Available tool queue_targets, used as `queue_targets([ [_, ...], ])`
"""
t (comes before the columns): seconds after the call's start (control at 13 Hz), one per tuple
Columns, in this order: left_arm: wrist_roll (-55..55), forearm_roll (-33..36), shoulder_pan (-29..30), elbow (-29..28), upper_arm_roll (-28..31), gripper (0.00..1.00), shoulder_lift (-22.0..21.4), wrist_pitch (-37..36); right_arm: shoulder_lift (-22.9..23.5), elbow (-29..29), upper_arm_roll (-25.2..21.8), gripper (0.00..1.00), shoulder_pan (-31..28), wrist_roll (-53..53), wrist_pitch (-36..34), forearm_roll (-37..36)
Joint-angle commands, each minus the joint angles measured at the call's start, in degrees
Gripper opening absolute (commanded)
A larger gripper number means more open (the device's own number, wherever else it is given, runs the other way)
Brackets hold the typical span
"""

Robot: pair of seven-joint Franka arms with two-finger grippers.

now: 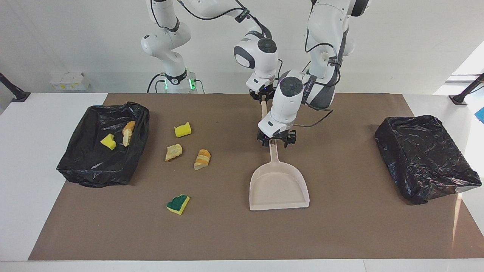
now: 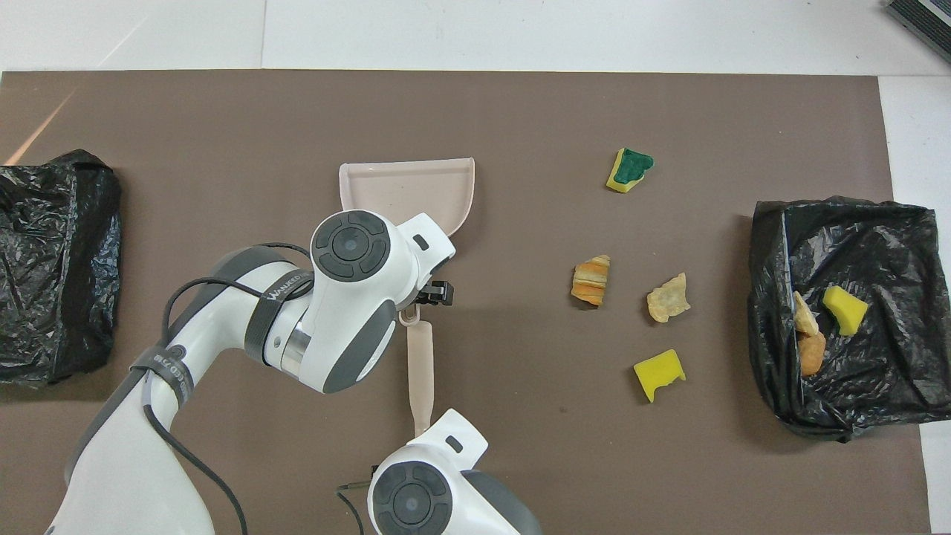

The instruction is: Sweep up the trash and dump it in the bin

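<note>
Facing view: right end effector is pressed together on the brush handle's end nearest the robots. Left end effector hangs spread over the dustpan handle's tip, not gripping it; the pan lies farther out on the bench. Toward the right arm's end from both lie loose trash: a yellow sponge, two bread pieces, a green sponge, then more trash in the bin.
</note>
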Motion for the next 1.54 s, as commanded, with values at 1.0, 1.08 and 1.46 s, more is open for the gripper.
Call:
queue_targets([
  [1.0, 7.9, -0.3, 1.6, -1.5, 1.0, 0.0, -1.9, 1.7, -24.6, -11.4, 0.0, 0.0, -21.1, -6.3, -22.6, -0.5],
  [1.08, 8.6, -0.3, 2.0, -1.1, 1.3, 0.0, -2.4, 1.3, -26.7, -14.2, 0.0, 0.0, -21.4, -6.3, -22.0, -0.5],
  [1.46, 13.5, 0.0, 4.0, -1.4, 1.8, 0.0, -3.3, -0.1, -31.9, -20.1, 0.0, 0.0, -22.2, -6.5, -23.9, -0.4],
])
